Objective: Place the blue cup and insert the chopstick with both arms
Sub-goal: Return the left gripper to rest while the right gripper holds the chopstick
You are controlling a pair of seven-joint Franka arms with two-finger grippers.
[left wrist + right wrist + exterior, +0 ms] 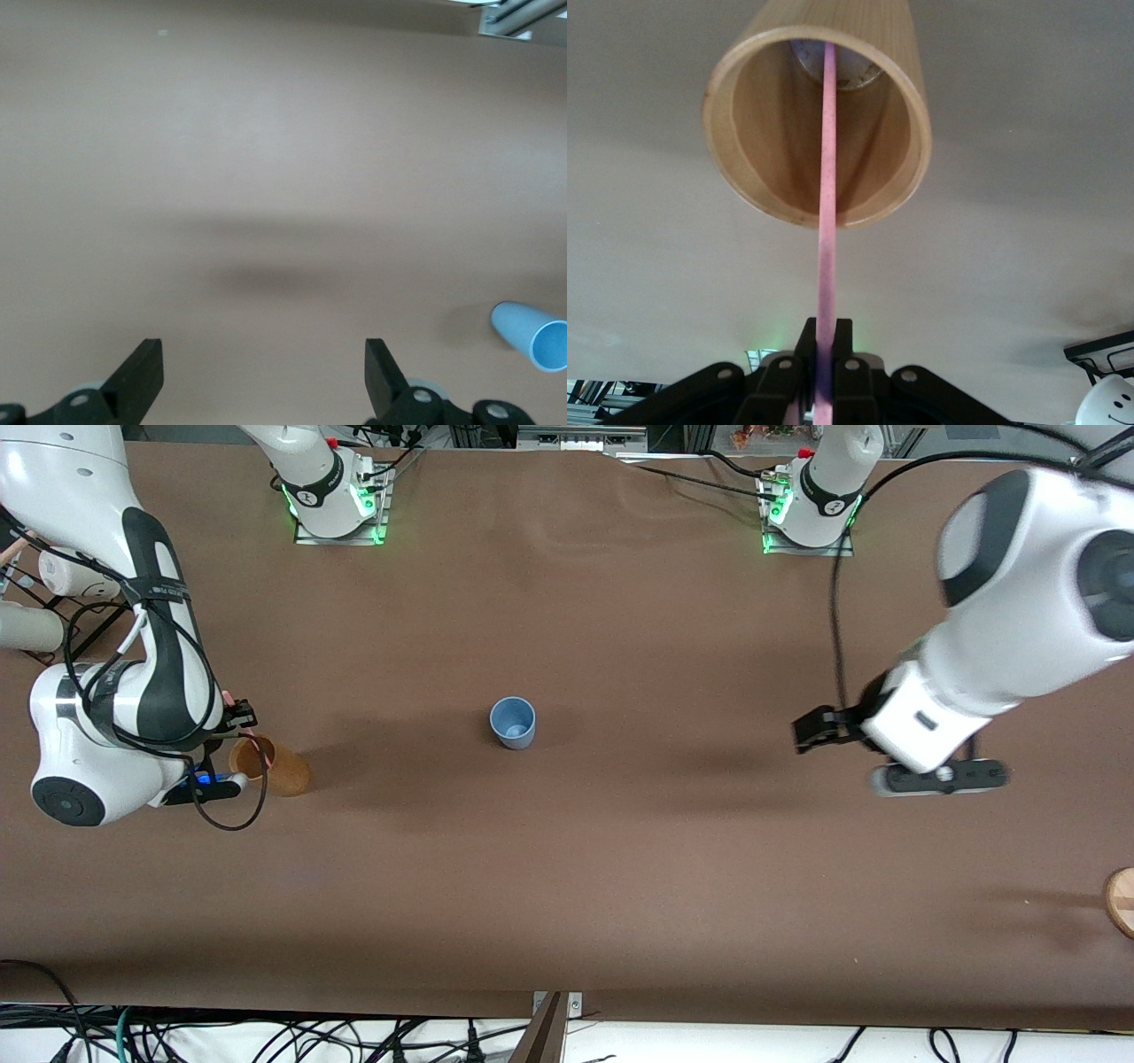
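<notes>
Right pincer (824, 372) is clamping the thin pale-pink chopstick (827, 177), its length running into the tan wooden cup (833, 106); left pincer (264, 376) is hanging apart, the matte-blue cup (513, 722) lying between the two.

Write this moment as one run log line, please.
right gripper: shut on chopstick in tan cup | left gripper: open, over table | blue cup: upright, mid-table
</notes>
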